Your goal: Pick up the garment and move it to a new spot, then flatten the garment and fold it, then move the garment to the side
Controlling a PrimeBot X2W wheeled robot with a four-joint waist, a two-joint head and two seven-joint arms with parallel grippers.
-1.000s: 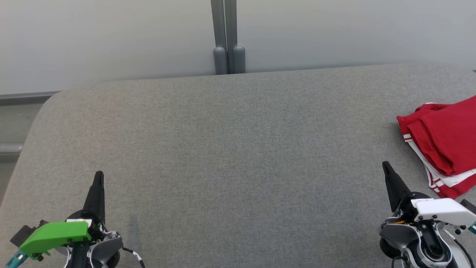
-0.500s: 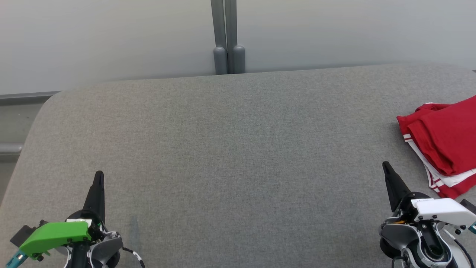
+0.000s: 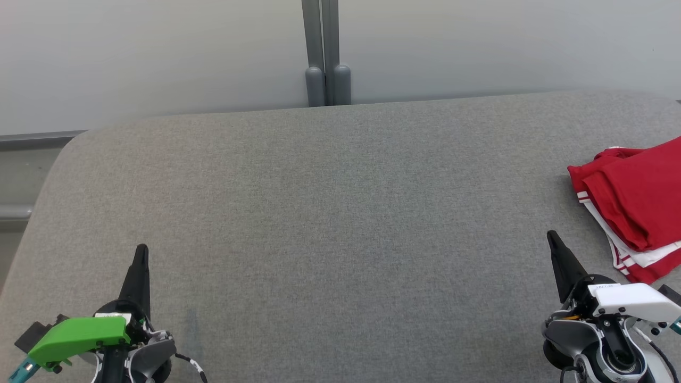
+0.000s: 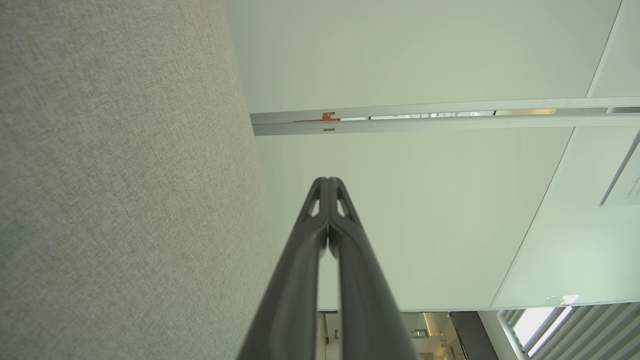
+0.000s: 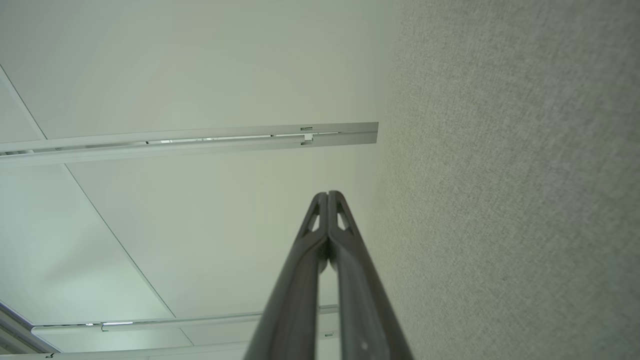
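Nothing has moved since a second ago. Left gripper [image 3: 141, 254]: closed, empty. Right gripper [image 3: 552, 238]: closed, empty. Garment [image 3: 633, 202]: red, folded, lying at the right edge of the surface [image 3: 340, 213], apart from both grippers. Task: apparently finished, with nothing left to do.

Grey felt table [image 3: 340, 213]; pale wall panels [image 3: 159, 53] behind; twin grey posts [image 3: 327, 80] at far edge.
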